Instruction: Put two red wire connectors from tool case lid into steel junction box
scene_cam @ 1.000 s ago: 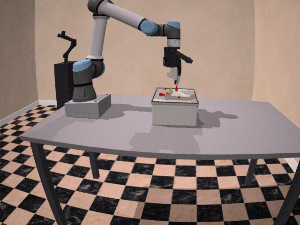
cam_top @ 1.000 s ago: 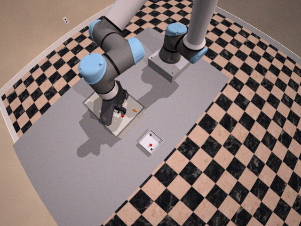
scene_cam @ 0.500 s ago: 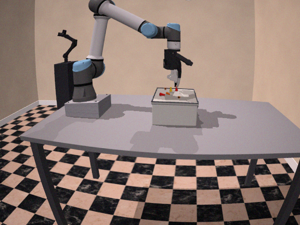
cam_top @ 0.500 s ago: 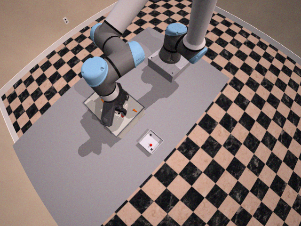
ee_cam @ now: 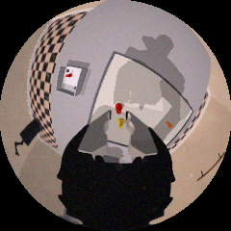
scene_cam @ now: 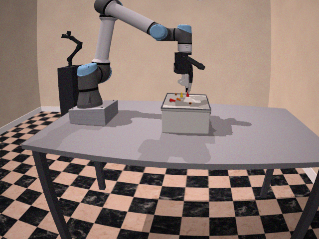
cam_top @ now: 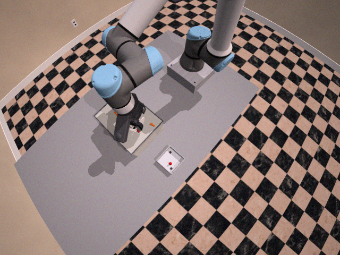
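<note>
The tool case (scene_cam: 186, 113) stands on the table with its lid (cam_top: 128, 128) facing up. An upright red wire connector (scene_cam: 187, 94) stands on the lid, and it also shows in the wrist view (ee_cam: 118, 106). My gripper (scene_cam: 188, 88) hangs straight above this connector, a little clear of it, with the fingers slightly apart and nothing between them; the wrist view shows it too (ee_cam: 121, 115). A second red connector (scene_cam: 171, 99) lies on its side at the lid's left. The steel junction box (cam_top: 170, 160) sits apart on the table with one red connector (cam_top: 170, 163) inside.
A yellow connector (scene_cam: 181, 94) and orange connectors (scene_cam: 178, 98) (cam_top: 152, 125) also lie on the lid near the gripper. The arm's base block (cam_top: 189, 75) stands at the table's far side. A black stand (scene_cam: 67, 87) is behind the table.
</note>
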Robot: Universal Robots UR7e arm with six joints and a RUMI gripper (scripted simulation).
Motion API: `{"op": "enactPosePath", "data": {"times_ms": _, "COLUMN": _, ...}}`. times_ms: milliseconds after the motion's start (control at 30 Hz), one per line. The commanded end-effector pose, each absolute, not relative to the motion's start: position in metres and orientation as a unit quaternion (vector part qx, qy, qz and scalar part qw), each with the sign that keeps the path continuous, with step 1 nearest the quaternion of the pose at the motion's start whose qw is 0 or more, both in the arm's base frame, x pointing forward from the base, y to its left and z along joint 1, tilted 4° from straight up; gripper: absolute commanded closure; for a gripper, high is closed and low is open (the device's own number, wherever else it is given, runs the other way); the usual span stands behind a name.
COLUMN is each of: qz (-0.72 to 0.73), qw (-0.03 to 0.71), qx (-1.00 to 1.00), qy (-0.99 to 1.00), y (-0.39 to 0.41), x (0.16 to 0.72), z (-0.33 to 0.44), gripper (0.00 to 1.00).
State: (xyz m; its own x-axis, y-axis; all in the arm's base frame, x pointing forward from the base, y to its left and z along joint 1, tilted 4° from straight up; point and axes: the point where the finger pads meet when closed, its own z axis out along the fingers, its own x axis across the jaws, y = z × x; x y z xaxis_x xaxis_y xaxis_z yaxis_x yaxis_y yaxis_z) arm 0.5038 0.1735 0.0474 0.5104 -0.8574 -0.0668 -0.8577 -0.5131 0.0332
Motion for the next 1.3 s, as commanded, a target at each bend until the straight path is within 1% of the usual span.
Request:
{"op": "enactPosePath", "data": {"times_ms": 0, "qz": 0.037, "qw": 0.002, "qx": -0.869, "qy": 0.493, "y": 0.174, "x": 0.504, "z": 0.048, "gripper": 0.82}}
{"op": "enactPosePath", "data": {"times_ms": 700, "qz": 0.037, "qw": 0.002, "qx": -0.869, "qy": 0.493, "y": 0.174, "x": 0.505, "z": 0.048, "gripper": 0.82}}
{"op": "enactPosePath", "data": {"times_ms": 1267, "qz": 0.037, "qw": 0.002, "qx": -0.869, "qy": 0.493, "y": 0.174, "x": 0.504, "z": 0.030, "gripper": 0.82}}
